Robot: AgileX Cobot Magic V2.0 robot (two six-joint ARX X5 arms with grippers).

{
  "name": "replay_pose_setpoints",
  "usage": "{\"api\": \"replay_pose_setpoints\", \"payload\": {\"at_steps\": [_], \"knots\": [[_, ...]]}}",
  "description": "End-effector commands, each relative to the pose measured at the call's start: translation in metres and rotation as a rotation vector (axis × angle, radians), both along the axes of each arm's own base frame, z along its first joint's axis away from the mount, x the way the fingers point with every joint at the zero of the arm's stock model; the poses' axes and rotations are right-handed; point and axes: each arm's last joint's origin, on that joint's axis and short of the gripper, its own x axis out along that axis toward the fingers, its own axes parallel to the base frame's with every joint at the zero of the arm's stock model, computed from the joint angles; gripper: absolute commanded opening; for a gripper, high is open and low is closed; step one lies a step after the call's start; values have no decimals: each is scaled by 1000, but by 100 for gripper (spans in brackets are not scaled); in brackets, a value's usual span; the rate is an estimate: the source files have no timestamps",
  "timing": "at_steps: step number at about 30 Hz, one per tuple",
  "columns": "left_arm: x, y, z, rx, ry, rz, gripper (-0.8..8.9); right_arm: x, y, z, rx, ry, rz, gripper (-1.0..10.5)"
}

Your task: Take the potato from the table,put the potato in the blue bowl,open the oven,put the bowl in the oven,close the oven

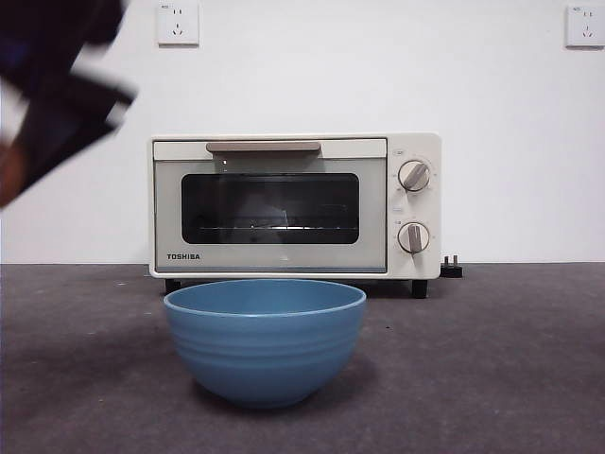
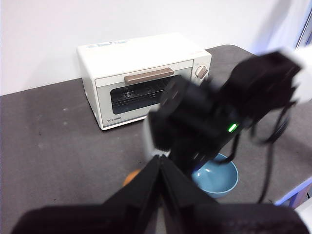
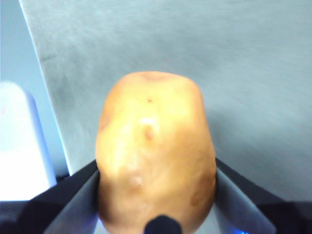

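Near the oven, a black arm is seen, marked by a small green light and trailed by black cables.

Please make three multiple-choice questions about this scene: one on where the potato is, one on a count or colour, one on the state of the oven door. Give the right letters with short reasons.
1. Where is the potato?
A. inside the blue bowl
B. between the fingers of the right gripper
C. inside the oven

2. How many round knobs does the oven have on its front?
A. one
B. two
C. four

3. What is the state of the oven door?
A. shut
B. fully open
C. removed

Answers:
1. B: in the right wrist view the right gripper has a finger against each side of the potato, and no potato shows above the rim of the blue bowl.
2. B: the front view shows two knobs, one above the other.
3. A: the door sits flush, with its handle at the top.
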Motion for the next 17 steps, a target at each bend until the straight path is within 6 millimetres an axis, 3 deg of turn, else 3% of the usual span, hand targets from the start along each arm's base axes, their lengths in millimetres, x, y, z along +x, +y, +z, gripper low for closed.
{"api": "replay_pose_setpoints", "payload": {"at_steps": [1,10,17], "knots": [[-2,1,0,-12,-7,-1,-5,1,-17,10,-62,23,-31,-10],[-1,0,0,-45,15,11,-5,-3,-62,42,-182,54,-72,-10],[4,-1,1,-41,30,12,-5,-13,-81,42,-207,65,-76,-10]]}}
